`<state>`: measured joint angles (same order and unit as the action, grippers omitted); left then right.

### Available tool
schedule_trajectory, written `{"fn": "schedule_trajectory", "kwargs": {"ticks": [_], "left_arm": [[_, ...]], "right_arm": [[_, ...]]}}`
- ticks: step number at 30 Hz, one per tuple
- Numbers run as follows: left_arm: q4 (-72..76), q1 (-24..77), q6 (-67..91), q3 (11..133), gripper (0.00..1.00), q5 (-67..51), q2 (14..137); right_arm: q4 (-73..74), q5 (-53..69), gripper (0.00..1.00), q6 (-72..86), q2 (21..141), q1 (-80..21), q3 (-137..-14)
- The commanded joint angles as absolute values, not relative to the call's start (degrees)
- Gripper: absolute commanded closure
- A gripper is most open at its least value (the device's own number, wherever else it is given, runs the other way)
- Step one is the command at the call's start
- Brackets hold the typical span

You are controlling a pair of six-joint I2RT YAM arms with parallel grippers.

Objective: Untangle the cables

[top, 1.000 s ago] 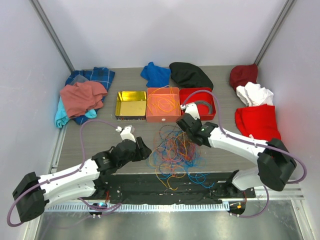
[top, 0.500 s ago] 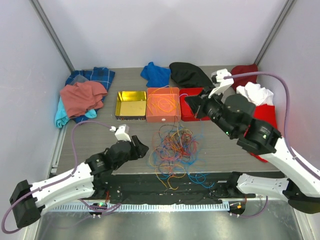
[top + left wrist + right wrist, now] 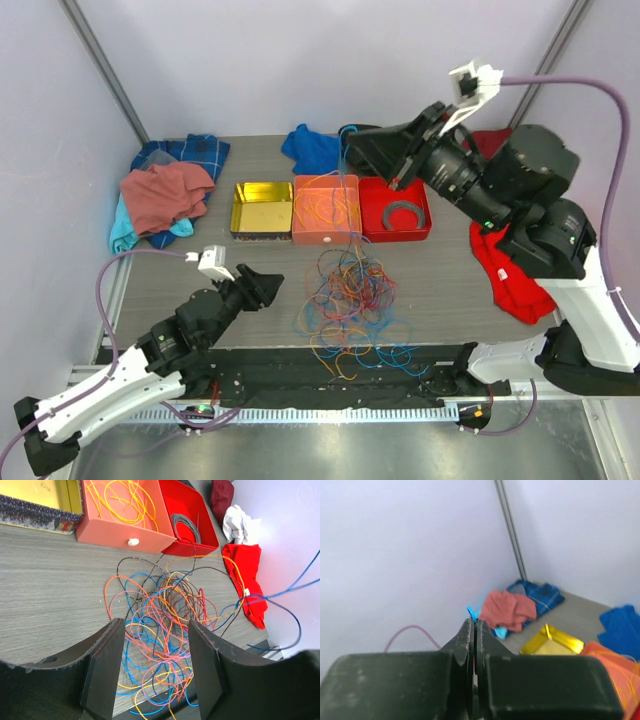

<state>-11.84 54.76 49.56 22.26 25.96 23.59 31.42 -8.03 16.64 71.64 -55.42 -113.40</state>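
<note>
The cables (image 3: 345, 300) lie in a tangled pile of orange, blue, pink, yellow and dark strands at the table's front middle. The pile also shows in the left wrist view (image 3: 165, 615). My right gripper (image 3: 353, 152) is raised high above the boxes and shut on a thin blue cable (image 3: 470, 612). That strand rises from the pile's right side (image 3: 300, 580). My left gripper (image 3: 262, 287) is open and empty, just left of the pile; the pile shows between its fingers (image 3: 102, 670).
An orange box (image 3: 325, 236) holds orange and yellow strands. A red box (image 3: 430, 215) holds a grey coiled ring; a yellow tin (image 3: 262, 208) stands left of them. Clothes lie along the back, the left side (image 3: 165, 190) and the right side (image 3: 515, 245).
My right arm has risen from the pile, up and toward the back, pulling a blue strand with it. My left arm has risen a little.
</note>
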Motion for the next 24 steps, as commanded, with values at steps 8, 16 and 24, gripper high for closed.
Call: {"fn": "schedule_trajectory", "kwargs": {"ticks": [8,16,24], "left_arm": [[1.64,55.02,39.91,22.59,0.32,23.12,20.74],[24.6,55.02,30.68,21.88,0.0,15.39,28.11],[34.62,55.02,30.32,22.94,0.0,8.8,34.54]], "right_arm": [[27.08,-1.32,0.99,19.77,73.48,-55.64,-117.81],[24.26,-1.76,0.99,22.5,71.37,-55.72,-108.55],[24.79,-1.93,0.99,23.2,71.54,-55.72,-106.96]]}}
